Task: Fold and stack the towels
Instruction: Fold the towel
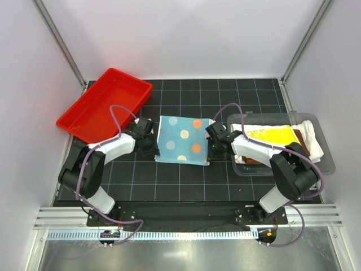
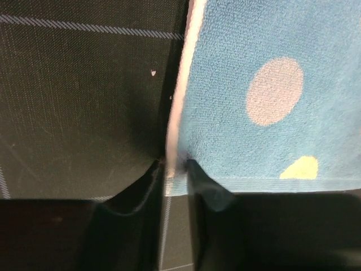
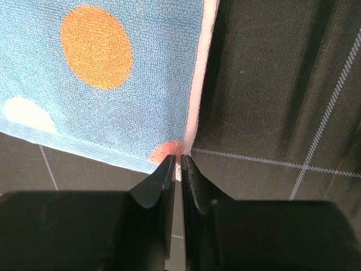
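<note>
Here, from the top view, we see the blue towel lying flat on the dark gridded counter, between the two arms; the left gripper is at its near left corner and the right gripper at its near right corner. A yellow towel, a white towel and a brown towel lie in the clear bin to the right; a red tray stands at the far left; plain white walls close the room.

In the left wrist view, the left gripper has its jaws on both sides of the white hem at the corner, with a small gap; we cannot tell if it already presses the cloth.

In the right wrist view, the right gripper is clenched on the corner of the blue towel; the jaws almost meet.

We judge that the step is grasping both near corners for the first fold; the next move asks for a firm grip on the left, then lifting both corners together and carrying them evenly over to the far edge.
</note>
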`<state>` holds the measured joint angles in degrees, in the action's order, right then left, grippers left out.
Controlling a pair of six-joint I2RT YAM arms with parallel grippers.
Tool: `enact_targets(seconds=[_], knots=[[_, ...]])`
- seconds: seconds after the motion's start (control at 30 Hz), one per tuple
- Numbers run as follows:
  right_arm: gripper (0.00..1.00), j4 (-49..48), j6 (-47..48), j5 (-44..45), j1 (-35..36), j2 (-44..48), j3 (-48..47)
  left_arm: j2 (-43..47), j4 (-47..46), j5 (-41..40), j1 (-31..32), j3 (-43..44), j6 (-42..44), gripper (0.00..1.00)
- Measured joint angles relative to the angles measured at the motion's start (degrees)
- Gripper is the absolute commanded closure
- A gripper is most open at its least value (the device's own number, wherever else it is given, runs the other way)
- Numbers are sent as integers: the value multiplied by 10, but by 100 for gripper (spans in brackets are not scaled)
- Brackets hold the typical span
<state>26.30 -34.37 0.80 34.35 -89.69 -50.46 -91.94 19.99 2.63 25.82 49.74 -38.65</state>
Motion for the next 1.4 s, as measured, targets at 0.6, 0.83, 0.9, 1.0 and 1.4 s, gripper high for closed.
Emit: enact_targets(seconds=[0.6, 0.83, 0.9, 1.0, 1.4], knots=[[99, -5, 0, 19, 0, 0, 5, 79, 39, 3, 4, -4, -19, 100], [99, -5, 2, 30, 0, 0, 5, 86, 13, 19, 7, -66, -46, 100], [99, 1, 3, 33, 0, 0, 2, 80, 14, 22, 10, -77, -49, 100], [99, 16, 9, 38, 0, 0, -12, 79, 13, 22, 12, -77, -51, 100], [72, 20, -1, 20, 3, 24, -14, 79, 17, 20, 12, -56, -49, 100]])
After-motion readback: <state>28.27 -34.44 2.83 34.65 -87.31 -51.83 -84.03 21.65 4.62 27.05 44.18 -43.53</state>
